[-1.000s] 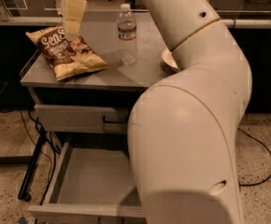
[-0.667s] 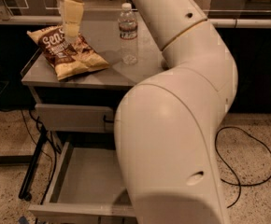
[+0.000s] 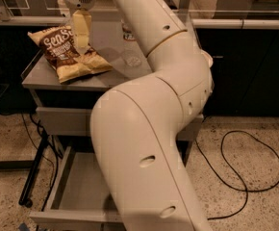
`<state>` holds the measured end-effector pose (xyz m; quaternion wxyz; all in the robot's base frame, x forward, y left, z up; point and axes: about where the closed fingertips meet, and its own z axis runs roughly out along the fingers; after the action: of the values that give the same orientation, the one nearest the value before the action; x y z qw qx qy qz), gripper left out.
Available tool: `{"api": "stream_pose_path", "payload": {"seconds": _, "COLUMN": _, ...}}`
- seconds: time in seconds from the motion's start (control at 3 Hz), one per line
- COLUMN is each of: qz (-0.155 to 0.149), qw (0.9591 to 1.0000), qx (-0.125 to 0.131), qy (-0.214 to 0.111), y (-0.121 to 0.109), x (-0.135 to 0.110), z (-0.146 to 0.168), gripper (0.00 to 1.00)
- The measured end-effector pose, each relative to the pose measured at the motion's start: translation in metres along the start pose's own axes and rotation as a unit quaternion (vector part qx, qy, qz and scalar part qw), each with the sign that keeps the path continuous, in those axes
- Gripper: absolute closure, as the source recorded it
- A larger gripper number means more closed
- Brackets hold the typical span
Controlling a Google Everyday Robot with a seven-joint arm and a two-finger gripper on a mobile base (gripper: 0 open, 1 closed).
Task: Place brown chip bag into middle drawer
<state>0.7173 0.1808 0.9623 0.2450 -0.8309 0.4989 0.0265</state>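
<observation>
The brown chip bag (image 3: pixel 65 52) lies flat on the grey cabinet top (image 3: pixel 106 78), at its left side, dark brown end toward the back and pale yellow end toward the front. My gripper (image 3: pixel 82 44) points down at a slant over the bag's right half, its tip at or just above the bag's surface. The middle drawer (image 3: pixel 77 189) is pulled open below, with a bare grey floor; my arm's big white links hide its right part.
A closed grey drawer front (image 3: pixel 65 120) sits above the open drawer. A clear water bottle (image 3: pixel 130 54) stands on the top, mostly hidden behind my arm. A black cable (image 3: pixel 247 170) loops on the floor at right. A black stand leg (image 3: pixel 33 170) is left of the drawer.
My gripper has moved from behind the bag to over its right half and come lower. The arm has swung left and now covers most of the bottle.
</observation>
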Motion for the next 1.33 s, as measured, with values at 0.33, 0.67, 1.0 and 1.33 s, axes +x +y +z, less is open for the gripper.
{"api": "stream_pose_path", "payload": {"seconds": 0.33, "qz": 0.007, "qw": 1.0, "qx": -0.002, "qy": -0.003, "y": -0.005, "x": 0.014, "z": 0.016, "gripper": 0.0}}
{"api": "stream_pose_path", "payload": {"seconds": 0.67, "qz": 0.01, "qw": 0.9999, "qx": -0.008, "qy": -0.008, "y": -0.01, "x": 0.021, "z": 0.041, "gripper": 0.0}}
{"api": "stream_pose_path", "payload": {"seconds": 1.0, "qz": 0.012, "qw": 0.9997, "qx": -0.014, "qy": -0.014, "y": -0.012, "x": 0.024, "z": 0.06, "gripper": 0.0}}
{"api": "stream_pose_path", "payload": {"seconds": 1.33, "qz": 0.012, "qw": 0.9995, "qx": -0.018, "qy": -0.023, "y": -0.013, "x": 0.026, "z": 0.081, "gripper": 0.0}}
